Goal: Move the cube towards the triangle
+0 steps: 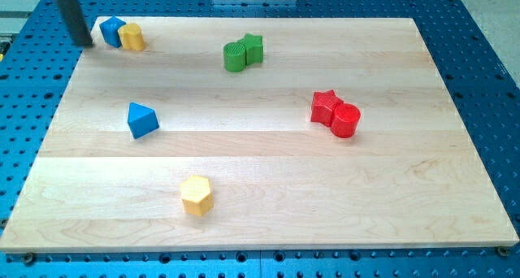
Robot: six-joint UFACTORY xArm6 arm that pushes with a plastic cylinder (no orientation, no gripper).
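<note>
A blue cube sits at the board's top left corner, touching a yellow block on its right. A blue triangle block lies lower down on the board's left side, well below the cube. My rod comes down at the view's top left; my tip rests just off the board's left edge, a short way left of the blue cube and apart from it.
Two green blocks touch each other at top centre. A red star touches a red cylinder at right. A yellow hexagonal block lies near the bottom. The wooden board lies on a blue perforated table.
</note>
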